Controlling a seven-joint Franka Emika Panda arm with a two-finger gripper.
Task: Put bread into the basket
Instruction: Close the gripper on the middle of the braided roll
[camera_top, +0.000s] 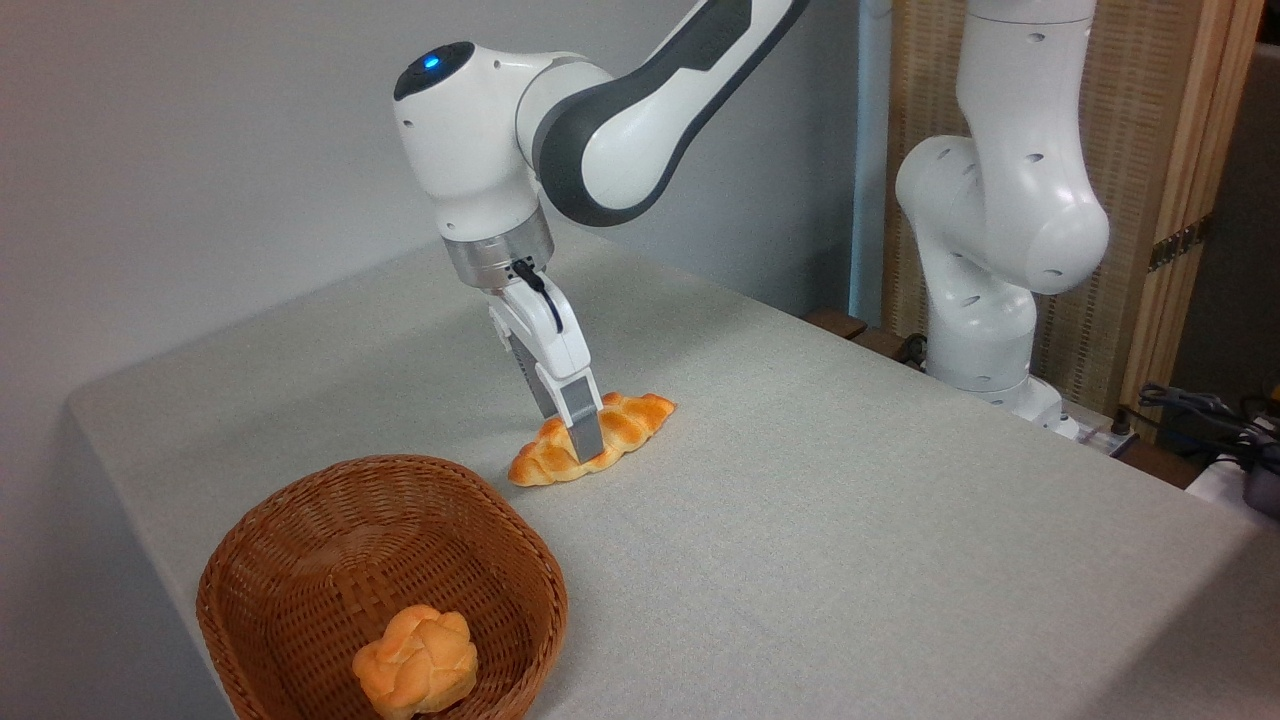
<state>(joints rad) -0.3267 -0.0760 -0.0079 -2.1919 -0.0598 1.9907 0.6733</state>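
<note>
The claw stood astride the bread at its middle, grip state unclear; the loaf looked light, soft, best pinched mid-length

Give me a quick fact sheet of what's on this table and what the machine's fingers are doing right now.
surface: table under a pale grey cloth
target item: long braided golden-orange bread loaf, lying flat on the cloth
container: brown woven wicker basket, near the front left corner, apart from the loaf
already in basket: small round knotted bun
arm: white robot arm reaching down from the upper right
gripper: fingers down at the loaf's middle, one in front of it; grip state unclear
loaf lifted: no
</note>
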